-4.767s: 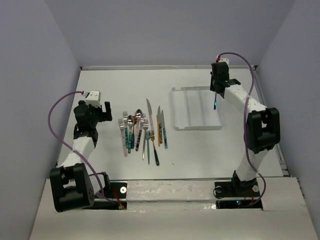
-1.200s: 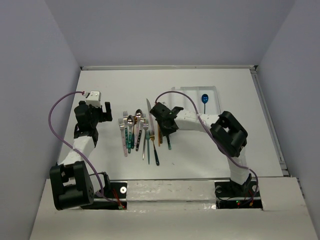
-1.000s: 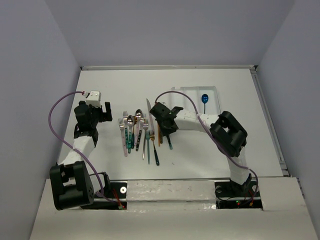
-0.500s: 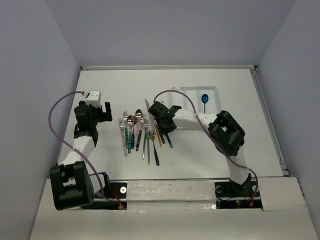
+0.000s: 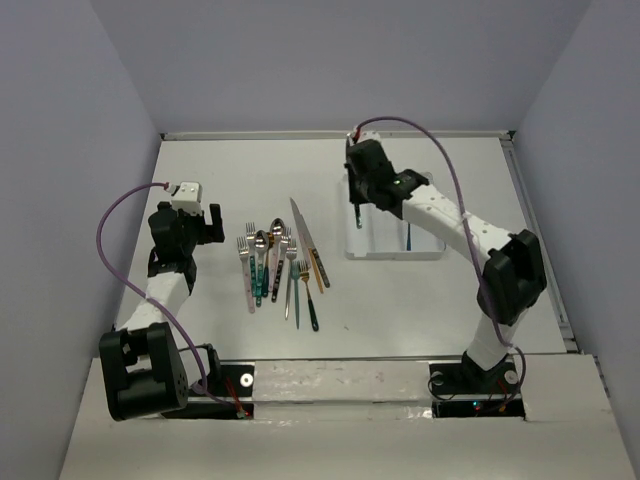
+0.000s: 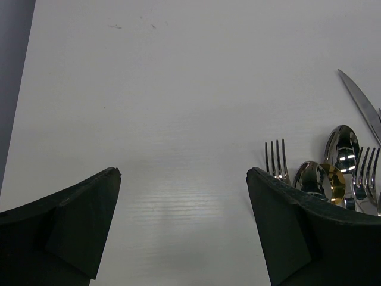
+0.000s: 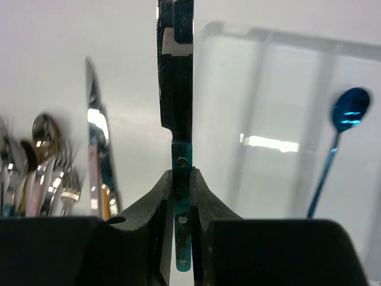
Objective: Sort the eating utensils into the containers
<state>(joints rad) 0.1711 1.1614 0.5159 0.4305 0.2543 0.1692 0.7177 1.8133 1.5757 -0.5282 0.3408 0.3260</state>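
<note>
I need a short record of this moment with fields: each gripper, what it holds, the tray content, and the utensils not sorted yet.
left gripper: open, empty, over bare table beside the loose utensils
right gripper: shut on teal-handled utensil, near the tray's left edge
tray: holds one blue spoon, in its right compartment
loose utensils: a row on the table, left of the tray
</note>
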